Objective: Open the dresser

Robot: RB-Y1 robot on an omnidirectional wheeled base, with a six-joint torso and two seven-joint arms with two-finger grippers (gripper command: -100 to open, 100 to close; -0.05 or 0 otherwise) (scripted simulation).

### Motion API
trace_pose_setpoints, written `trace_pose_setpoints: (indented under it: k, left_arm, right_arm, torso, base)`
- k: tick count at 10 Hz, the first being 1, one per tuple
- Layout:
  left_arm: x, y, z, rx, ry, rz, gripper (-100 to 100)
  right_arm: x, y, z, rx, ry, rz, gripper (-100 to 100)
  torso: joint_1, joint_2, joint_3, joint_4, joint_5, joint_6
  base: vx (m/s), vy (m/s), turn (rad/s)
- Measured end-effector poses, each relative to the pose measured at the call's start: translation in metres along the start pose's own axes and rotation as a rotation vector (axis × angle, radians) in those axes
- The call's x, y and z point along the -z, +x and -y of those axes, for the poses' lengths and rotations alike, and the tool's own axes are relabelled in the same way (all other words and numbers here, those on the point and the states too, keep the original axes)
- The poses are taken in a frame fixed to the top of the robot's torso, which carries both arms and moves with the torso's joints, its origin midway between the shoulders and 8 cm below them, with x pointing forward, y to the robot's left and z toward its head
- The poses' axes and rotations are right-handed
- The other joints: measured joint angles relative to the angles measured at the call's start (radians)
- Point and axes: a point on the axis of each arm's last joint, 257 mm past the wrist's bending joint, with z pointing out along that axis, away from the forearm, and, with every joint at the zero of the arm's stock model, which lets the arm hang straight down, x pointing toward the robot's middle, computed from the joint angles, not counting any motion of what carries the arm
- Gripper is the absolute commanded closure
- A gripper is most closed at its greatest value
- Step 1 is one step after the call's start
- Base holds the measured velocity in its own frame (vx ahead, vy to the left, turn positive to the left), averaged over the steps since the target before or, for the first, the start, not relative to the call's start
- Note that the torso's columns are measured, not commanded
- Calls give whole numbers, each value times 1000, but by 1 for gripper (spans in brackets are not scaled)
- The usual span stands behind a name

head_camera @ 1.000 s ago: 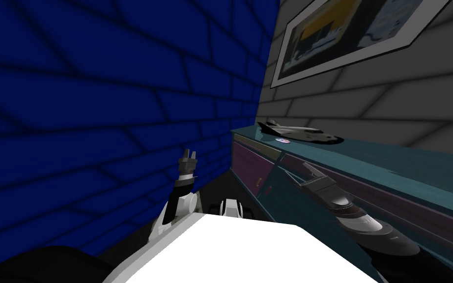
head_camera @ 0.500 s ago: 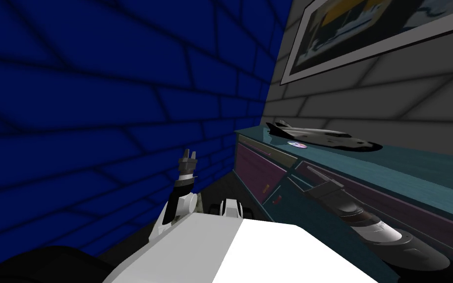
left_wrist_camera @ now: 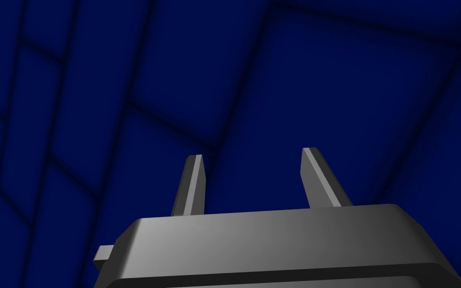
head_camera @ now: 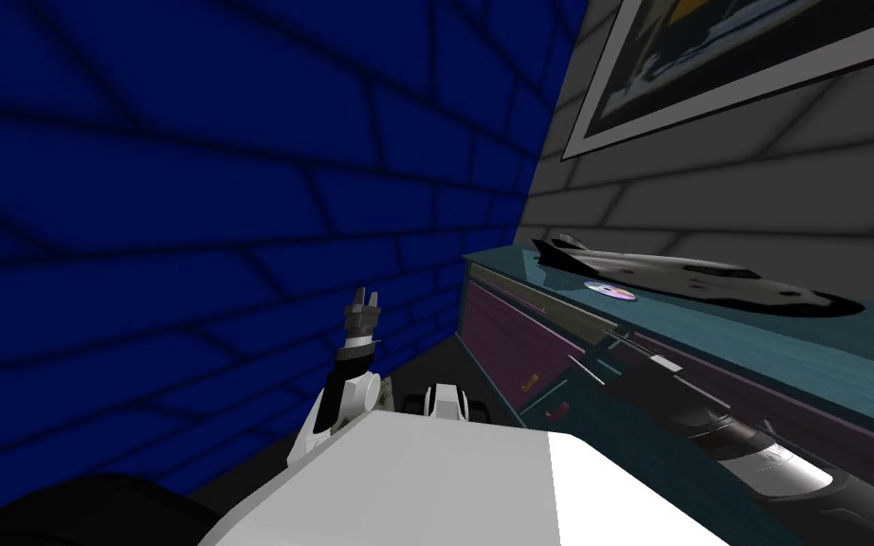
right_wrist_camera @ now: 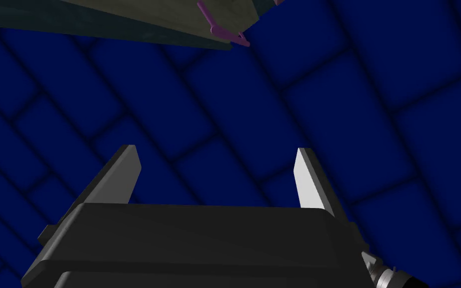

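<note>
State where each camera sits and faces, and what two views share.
Head view: on the head, slightly down at the corner dresser; right forearm, left gripper show.
Left wrist view: on the left hand, facing the blue wall; own open fingers show.
Right wrist view: on the right hand, facing that wall and a purple handle; right gripper open.
Shared: head and right wrist views both show the dresser.

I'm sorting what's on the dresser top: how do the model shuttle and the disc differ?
The model shuttle is long, white and black; the disc is small, round and pinkish. The model shuttle rises off the surface; the disc lies flat. Both rest close together on the teal dresser.
</note>
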Motion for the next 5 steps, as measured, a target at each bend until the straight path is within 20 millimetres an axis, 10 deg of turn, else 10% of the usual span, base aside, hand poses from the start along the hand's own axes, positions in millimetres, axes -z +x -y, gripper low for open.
trace_pose_setpoints:
  k: [5]
  left_arm:
    - [0, 0, 0, 0, 0, 0, 0]
  right_arm:
    - [22, 41, 1, 272, -111, -156, -100]
  torso:
    - [1, 2, 1, 0, 0, 0]
  base:
    - [117, 49, 97]
